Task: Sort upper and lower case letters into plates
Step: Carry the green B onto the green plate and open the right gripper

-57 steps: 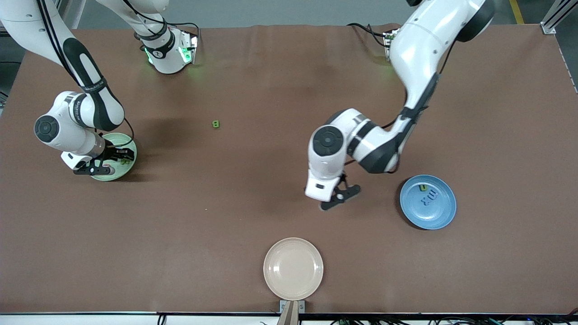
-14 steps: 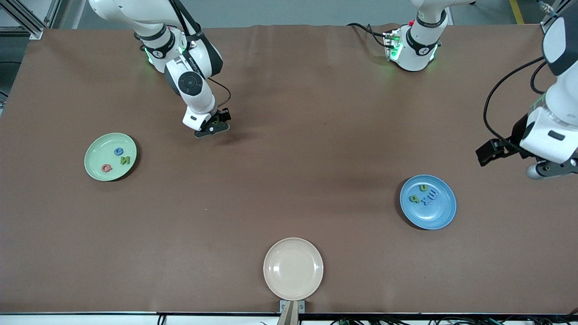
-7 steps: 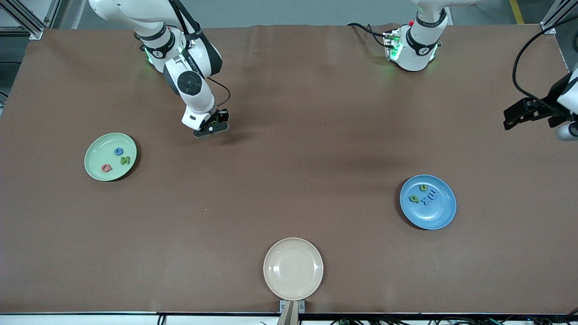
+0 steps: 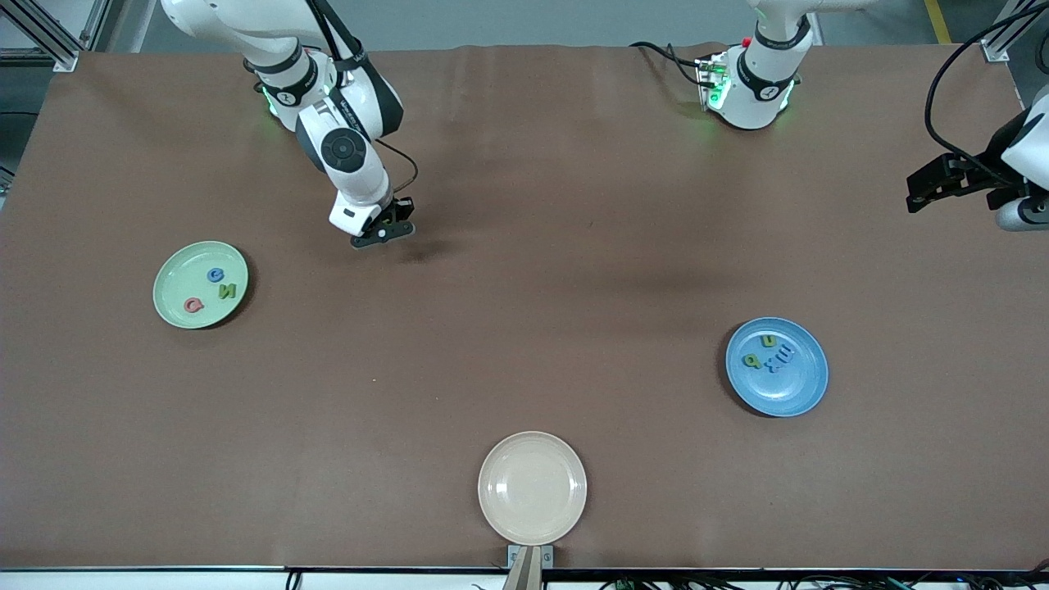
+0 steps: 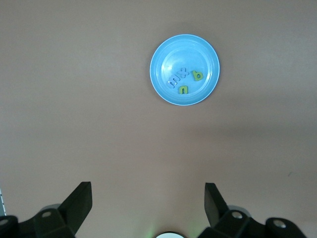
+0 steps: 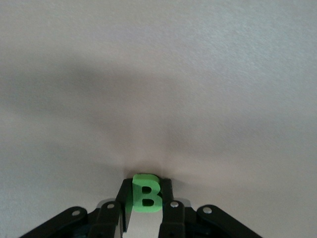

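A green letter B stands on the brown table, and my right gripper is shut on it, one finger on each side. From the front the right gripper is low at the table, near the right arm's base, and hides the letter. The mint green plate holds three letters; the sky blue plate holds several. My left gripper hangs open and empty high over the left arm's end of the table. From there the left wrist view shows the blue plate past the left gripper.
A cream-beige plate with nothing in it lies at the table edge nearest the front camera. Both arm bases stand along the edge farthest from that camera. Brown table surface stretches between the plates.
The right gripper went from the green plate to the green B and closed on it within the last second. The left arm drew back from beside the blue plate to its table end.
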`<state>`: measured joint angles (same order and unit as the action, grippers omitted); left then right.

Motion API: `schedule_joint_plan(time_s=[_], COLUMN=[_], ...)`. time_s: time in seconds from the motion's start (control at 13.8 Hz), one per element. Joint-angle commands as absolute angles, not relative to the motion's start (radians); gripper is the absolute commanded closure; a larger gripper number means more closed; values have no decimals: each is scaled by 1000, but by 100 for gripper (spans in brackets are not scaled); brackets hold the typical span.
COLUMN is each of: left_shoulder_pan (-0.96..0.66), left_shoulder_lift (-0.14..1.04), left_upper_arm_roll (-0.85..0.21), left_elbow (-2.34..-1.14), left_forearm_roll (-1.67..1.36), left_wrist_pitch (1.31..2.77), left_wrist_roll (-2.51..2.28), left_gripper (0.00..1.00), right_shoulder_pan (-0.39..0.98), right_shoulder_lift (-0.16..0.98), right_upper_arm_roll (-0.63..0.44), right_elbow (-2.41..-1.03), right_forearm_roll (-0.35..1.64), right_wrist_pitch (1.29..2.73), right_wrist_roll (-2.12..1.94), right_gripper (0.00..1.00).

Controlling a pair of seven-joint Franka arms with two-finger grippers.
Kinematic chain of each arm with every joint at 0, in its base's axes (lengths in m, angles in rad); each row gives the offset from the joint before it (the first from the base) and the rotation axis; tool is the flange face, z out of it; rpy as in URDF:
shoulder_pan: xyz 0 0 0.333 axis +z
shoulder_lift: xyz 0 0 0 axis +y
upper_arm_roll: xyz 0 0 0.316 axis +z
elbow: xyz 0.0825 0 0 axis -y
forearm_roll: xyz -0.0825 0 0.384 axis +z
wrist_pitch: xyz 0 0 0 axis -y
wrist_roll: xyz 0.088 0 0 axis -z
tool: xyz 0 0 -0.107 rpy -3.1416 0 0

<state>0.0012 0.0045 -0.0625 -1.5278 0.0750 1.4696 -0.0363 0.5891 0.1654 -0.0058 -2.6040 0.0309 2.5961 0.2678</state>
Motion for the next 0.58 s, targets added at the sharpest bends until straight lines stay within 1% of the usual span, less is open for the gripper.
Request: schedule_joint_plan(time_s=[0.0, 0.14, 0.22, 0.36, 0.51], left_shoulder_pan=[-14, -47, -52, -67, -69], left_shoulder_lift=[-38, -61, -61, -61, -54], left_upper_arm_roll=[-48, -41, -41, -26, -23], left_elbow=[-1583, -1623, -1621, -1618, -1615], left_forearm_roll=[57, 63, 63, 60, 60], left_wrist_pitch=[1489, 1540, 1545, 1566, 1589], left_wrist_roll=[-24, -46, -46, -43, -41], left_gripper=[0, 0, 0, 0, 0], right_shoulder_pan=[493, 355, 275, 125, -7], right_shoulder_lift=[-47, -119, -141, -153, -146], right_upper_arm_roll=[-23, -28, -29, -29, -28], right_elbow=[-2576, -2487, -2456, -2445, -2445], right_forearm_roll=[23, 0, -11, -38, -105], right_wrist_pitch=[2341, 2127, 2070, 2065, 2132], right_wrist_roll=[244, 116, 22, -177, -303], right_gripper=[88, 88, 88, 88, 88])
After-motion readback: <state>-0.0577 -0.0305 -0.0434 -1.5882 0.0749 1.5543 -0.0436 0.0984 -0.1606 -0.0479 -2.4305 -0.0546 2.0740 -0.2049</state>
